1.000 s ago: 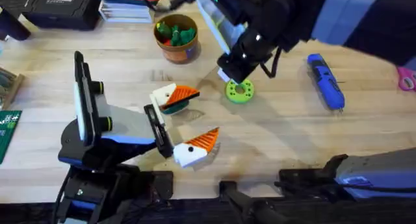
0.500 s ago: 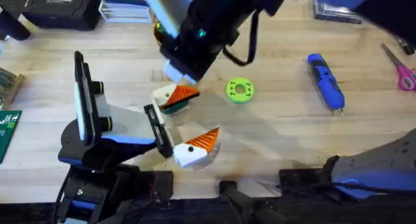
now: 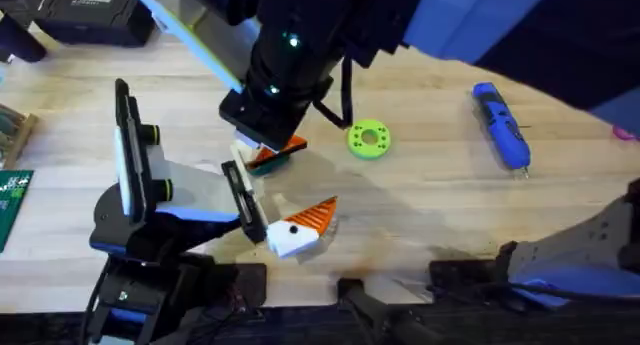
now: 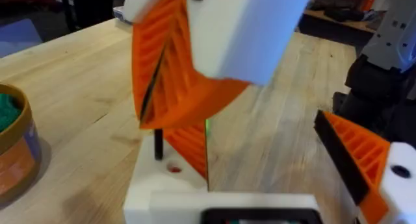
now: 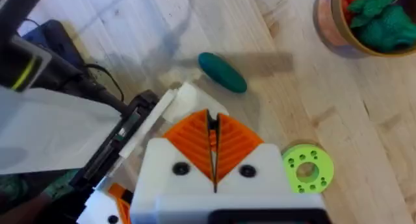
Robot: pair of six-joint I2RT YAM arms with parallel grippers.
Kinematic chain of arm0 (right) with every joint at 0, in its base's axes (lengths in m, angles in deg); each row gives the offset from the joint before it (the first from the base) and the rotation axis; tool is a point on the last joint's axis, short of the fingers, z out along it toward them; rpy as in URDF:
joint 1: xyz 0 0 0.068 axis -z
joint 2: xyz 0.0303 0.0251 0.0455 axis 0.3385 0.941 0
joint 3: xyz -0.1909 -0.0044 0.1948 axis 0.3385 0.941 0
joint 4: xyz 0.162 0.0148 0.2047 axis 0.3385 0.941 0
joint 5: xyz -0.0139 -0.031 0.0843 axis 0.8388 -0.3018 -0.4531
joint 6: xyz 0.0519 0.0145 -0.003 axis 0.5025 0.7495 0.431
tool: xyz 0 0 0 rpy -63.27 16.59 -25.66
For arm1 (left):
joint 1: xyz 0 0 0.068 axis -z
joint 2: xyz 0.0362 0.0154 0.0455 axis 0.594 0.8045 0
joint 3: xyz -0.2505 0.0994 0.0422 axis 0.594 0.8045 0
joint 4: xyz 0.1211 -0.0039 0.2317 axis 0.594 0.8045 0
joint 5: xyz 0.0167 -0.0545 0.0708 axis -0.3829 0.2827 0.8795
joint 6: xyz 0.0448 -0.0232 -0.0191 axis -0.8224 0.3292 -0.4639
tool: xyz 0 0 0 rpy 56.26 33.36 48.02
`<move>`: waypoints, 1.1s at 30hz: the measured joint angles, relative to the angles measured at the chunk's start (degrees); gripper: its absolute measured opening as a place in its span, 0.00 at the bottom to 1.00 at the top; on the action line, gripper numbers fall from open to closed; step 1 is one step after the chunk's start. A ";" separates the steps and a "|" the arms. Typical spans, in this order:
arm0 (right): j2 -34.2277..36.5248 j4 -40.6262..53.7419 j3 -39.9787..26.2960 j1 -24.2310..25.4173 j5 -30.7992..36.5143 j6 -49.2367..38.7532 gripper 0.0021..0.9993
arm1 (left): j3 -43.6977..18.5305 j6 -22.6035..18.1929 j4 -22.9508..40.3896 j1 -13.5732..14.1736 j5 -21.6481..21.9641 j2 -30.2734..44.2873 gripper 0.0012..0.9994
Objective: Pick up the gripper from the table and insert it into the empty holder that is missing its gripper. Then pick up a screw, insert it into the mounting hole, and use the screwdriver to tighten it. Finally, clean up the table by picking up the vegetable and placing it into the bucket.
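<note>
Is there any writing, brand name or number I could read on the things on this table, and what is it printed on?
None of it is legible.
Black box at the table's far left corner: pale lettering, too blurred to read.
Green circuit board at the left edge: white marks, too small to read.
Round brown-orange bucket: no readable label.
Blue pen-shaped screwdriver: no visible text.

White end effector [image 5: 213, 160], orange ribbed pads [image 5: 195, 141]
</note>
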 joint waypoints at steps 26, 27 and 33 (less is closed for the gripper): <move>0.84 3.11 -4.00 -0.44 -1.22 -0.02 0.01 | 0.00 -0.24 0.00 0.00 -0.02 0.00 0.99; 0.86 3.34 -4.02 -0.44 -1.24 -0.02 0.01 | 0.00 -0.24 0.00 0.00 -0.02 0.00 0.99; 3.13 4.37 -4.02 -0.44 -1.20 0.00 0.01 | 0.00 0.22 0.07 0.00 -0.12 0.04 0.99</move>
